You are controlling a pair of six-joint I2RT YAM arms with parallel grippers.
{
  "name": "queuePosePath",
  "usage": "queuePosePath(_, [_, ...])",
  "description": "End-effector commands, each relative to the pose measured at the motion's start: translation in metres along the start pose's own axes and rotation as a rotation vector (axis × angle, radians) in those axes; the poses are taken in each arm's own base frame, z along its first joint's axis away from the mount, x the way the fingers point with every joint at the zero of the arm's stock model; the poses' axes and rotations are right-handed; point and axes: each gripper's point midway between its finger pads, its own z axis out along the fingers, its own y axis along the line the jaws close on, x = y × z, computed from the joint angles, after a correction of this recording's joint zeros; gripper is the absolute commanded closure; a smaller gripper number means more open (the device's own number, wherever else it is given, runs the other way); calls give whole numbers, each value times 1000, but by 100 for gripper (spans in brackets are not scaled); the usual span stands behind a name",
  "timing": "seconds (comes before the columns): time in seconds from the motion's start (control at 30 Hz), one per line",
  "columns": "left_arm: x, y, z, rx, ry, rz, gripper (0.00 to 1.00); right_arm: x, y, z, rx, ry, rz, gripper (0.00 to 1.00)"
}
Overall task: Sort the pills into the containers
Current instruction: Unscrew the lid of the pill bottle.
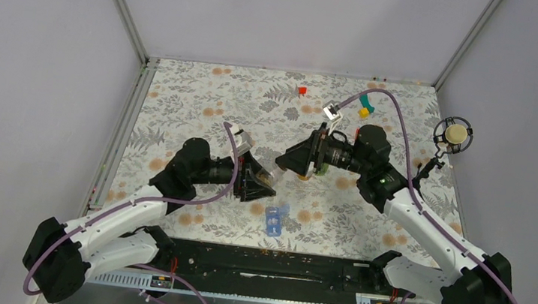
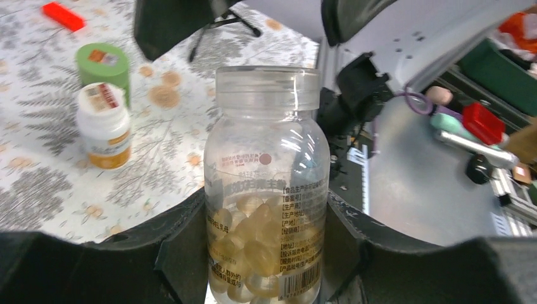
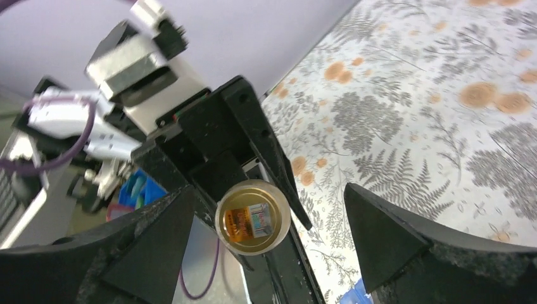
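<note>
Floral cloth [image 1: 196, 99] spreads beneath us. Our left gripper [image 2: 265, 239] clamps the pill bottle [image 2: 266, 183], likely for uncapping; our right gripper [image 1: 289, 162] gapes empty around its cap [image 2: 266, 88]. Near the bottle lies the pill box [image 1: 275, 219].

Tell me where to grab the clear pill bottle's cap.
Probably best: take the cap by its round side wall, coming end-on along the clear pill bottle's axis. The left gripper clamps the lower body, so only the cap end stands free.
</note>
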Motion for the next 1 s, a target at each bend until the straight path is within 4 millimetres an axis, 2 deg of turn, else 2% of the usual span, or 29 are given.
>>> queuePosePath(0.0, [-24,27,1,-149,-52,101,100,-25,-22,0,217,-94,112,5])
queuePosePath(0.17, [-26,36,1,-193,-59,111,100,-19,-28,6,258,-74,187,4])
queuePosePath(0.33, [-27,39,2,-200,-56,110,100,-11,-23,17,249,-14,185,1])
queuePosePath(0.47, [-27,42,2,-214,-53,110,100,-9,-19,25,226,12,190,2])
queuePosePath(0.73, [-31,42,-1,-235,-72,93,100,-3,-8,25,167,61,159,51])
queuePosePath(0.87, [-26,33,1,-187,-32,83,100,6,3,19,59,143,-7,76])
queuePosePath(0.97, [-25,26,1,-148,-3,86,100,14,1,13,-70,226,-103,100])
